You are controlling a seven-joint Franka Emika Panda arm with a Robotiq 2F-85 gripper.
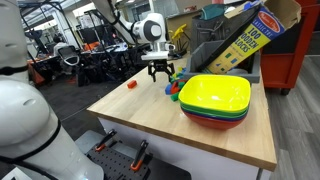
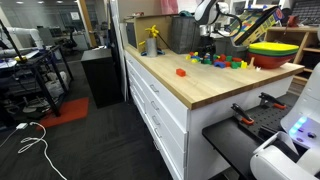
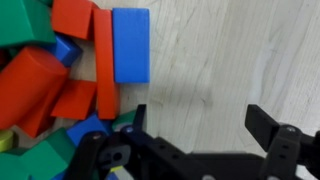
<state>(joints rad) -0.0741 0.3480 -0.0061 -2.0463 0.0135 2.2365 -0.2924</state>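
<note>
My gripper (image 3: pixel 200 122) hangs open just above the wooden table (image 3: pixel 230 60), with bare wood between its two black fingers. To its left in the wrist view lies a heap of coloured wooden blocks: a blue rectangular block (image 3: pixel 130 45), a long red block (image 3: pixel 105 62) beside it, a red cylinder (image 3: pixel 35 85), and green blocks (image 3: pixel 45 160) near the left finger. In both exterior views the gripper (image 1: pixel 160 68) (image 2: pixel 207 48) hovers just beside the block pile (image 1: pixel 174 88) (image 2: pixel 220 60) at the far side of the table. Nothing is held.
A stack of yellow, green, blue and red bowls (image 1: pixel 215 100) (image 2: pixel 275 52) stands beside the pile. A lone red block (image 1: pixel 131 85) (image 2: pixel 181 72) lies apart on the table. A tilted block box (image 1: pixel 245 35) and bins stand behind. The table edge (image 1: pixel 170 145) is near.
</note>
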